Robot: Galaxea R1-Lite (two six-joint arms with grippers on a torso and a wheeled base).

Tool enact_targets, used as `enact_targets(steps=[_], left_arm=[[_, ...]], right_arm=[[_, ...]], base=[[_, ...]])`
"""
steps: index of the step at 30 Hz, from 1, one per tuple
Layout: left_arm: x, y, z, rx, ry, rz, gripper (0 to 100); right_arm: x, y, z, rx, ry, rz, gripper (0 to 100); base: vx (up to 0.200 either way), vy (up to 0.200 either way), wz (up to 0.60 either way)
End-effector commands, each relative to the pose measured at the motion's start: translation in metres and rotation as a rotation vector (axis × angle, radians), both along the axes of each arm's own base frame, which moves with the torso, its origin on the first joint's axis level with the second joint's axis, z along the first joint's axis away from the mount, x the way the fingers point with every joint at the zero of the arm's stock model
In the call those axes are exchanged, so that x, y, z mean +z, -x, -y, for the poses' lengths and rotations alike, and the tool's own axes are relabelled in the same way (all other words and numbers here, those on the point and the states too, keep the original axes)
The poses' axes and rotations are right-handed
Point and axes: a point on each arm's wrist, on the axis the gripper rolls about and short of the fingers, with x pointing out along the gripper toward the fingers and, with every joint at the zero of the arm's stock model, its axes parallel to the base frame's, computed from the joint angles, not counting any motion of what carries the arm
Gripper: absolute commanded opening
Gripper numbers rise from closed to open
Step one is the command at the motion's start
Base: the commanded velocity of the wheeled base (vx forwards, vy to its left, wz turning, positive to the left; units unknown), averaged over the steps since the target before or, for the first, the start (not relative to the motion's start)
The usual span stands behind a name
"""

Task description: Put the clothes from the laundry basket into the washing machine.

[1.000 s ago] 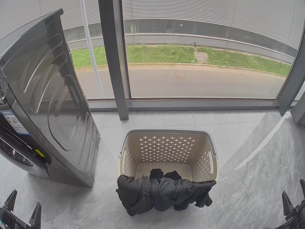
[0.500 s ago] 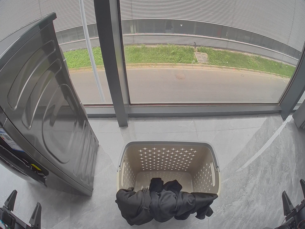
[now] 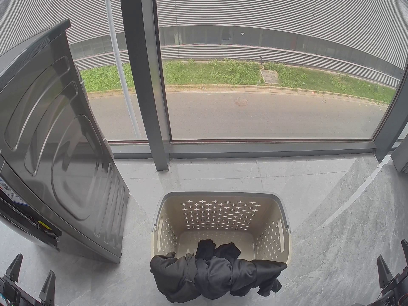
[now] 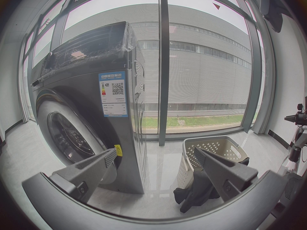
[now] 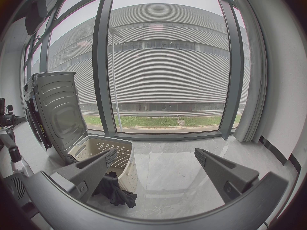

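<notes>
A cream laundry basket (image 3: 219, 211) stands on the floor ahead of me, with dark clothes (image 3: 212, 273) draped over its near rim. The dark grey washing machine (image 3: 55, 149) stands to the basket's left, its side panel facing the basket. In the left wrist view its round glass door (image 4: 67, 138) sits on the front. My left gripper (image 3: 33, 268) is low at the near left, open and holding nothing. My right gripper (image 3: 392, 253) is low at the near right, open and holding nothing. Both are well short of the clothes (image 4: 198, 189) (image 5: 115, 189).
A floor-to-ceiling window with a grey pillar (image 3: 144, 86) runs behind the basket. Grey marble floor (image 3: 340, 234) lies bare to the basket's right. A curtain (image 5: 252, 90) hangs at the far right wall.
The whole head view has shifted, so the basket and washing machine show lower and a little more to the left. Both grippers keep their places and stay open.
</notes>
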Motion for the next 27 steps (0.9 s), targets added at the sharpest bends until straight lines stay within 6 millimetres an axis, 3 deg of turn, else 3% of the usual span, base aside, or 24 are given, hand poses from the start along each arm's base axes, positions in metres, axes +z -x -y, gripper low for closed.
enact_targets(steps=[1,10,19,27], left_arm=[[-0.0049,0.0002,0.0000,0.000,0.001,0.002,100],[-0.0049,0.0002,0.0000,0.000,0.001,0.002,100],[-0.0049,0.0002,0.0000,0.000,0.001,0.002,100],[-0.0049,0.0002,0.0000,0.000,0.003,0.002,100]], right_arm=[[-0.0049,-0.0012,0.0000,0.000,0.000,-0.015,100],[-0.0049,-0.0012,0.0000,0.000,0.000,-0.015,100],[-0.0049,-0.0012,0.0000,0.000,0.000,-0.015,100],[-0.0049,-0.0012,0.0000,0.000,0.000,-0.015,100]], base=[[0.000,0.000,0.00],[0.200,0.000,0.00],[0.000,0.000,0.00],[0.200,0.000,0.00]])
